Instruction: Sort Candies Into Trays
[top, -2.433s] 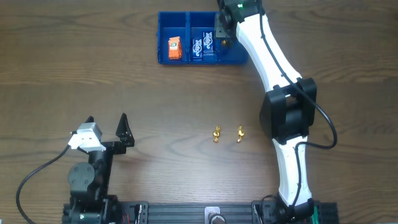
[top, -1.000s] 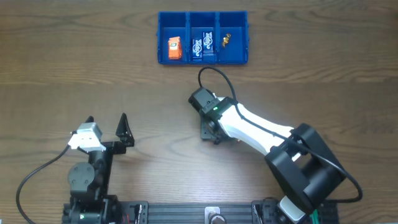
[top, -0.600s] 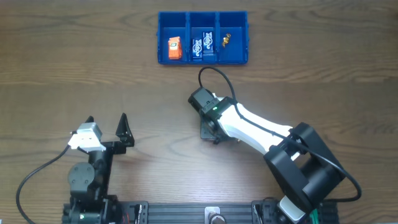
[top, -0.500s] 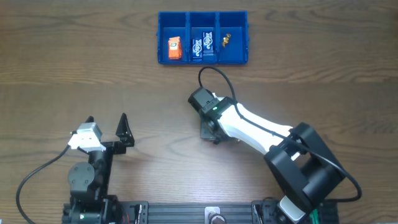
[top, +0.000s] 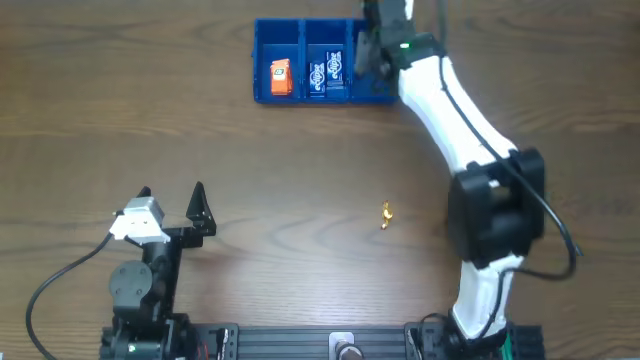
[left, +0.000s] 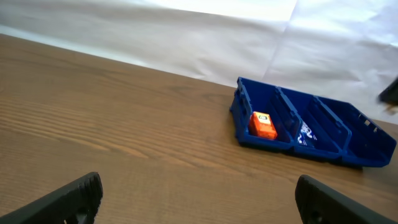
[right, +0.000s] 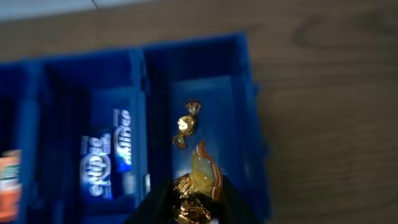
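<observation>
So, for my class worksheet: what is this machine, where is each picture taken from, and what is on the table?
Two robot arms stand at a wooden table. One picture looks down from above; the other two come from a camera on each wrist. A blue tray has three compartments, holding an orange candy, blue-wrapped candies and a loose gold candy. The right pincer, over that last compartment, grips a held gold candy. Another gold sweet lies on the table. The left pincer rests open, empty.

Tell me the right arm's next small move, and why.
Probably open the right gripper and drop the held candy: it hangs over the end compartment of the blue tray, where a matching gold candy lies.
</observation>
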